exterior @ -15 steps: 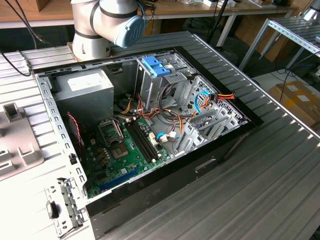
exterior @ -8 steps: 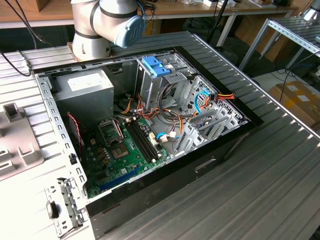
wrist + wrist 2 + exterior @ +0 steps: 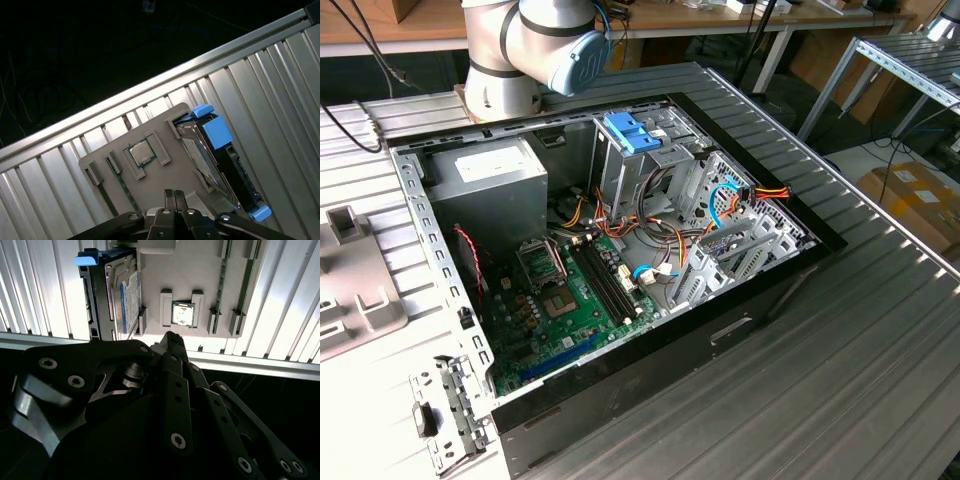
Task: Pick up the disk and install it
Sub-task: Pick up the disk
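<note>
In both wrist views the disk (image 3: 220, 160) (image 3: 117, 290) stands on its edge in a slot at one end of a pale grey holder plate (image 3: 165, 180) (image 3: 200, 270). It is a grey drive in a black carrier with light-blue end tabs (image 3: 215, 131). My gripper (image 3: 174, 194) (image 3: 173, 338) hovers over the plate's edge near its middle, beside the disk and apart from it. The black fingers are shut together with nothing between them.
The plate also holds a square processor chip (image 3: 141, 152) and a thin green memory stick (image 3: 124, 186). It lies on a ribbed metal table (image 3: 280, 75) near an edge with dark floor beyond. The exterior view has the open computer case (image 3: 620, 260), with a blue bracket (image 3: 630, 132) on its drive cage.
</note>
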You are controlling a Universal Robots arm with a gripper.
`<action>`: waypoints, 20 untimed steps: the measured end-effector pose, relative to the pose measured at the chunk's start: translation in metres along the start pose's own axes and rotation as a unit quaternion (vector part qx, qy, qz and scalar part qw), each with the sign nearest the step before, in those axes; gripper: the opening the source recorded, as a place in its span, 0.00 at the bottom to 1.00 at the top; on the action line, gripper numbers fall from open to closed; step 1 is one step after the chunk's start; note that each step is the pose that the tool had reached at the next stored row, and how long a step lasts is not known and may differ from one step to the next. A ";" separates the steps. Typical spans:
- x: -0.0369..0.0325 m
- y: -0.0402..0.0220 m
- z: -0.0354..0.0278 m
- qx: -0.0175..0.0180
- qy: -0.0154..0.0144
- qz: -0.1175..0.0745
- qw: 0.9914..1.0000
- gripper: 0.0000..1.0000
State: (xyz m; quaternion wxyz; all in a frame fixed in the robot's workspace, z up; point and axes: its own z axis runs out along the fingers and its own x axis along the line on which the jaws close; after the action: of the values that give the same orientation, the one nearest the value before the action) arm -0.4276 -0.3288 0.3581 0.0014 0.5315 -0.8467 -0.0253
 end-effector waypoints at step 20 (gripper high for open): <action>0.0000 0.0001 0.0006 -0.001 0.001 -0.032 0.999 0.11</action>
State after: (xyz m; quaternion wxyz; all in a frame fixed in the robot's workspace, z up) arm -0.4277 -0.3287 0.3575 0.0022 0.5582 -0.8293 -0.0252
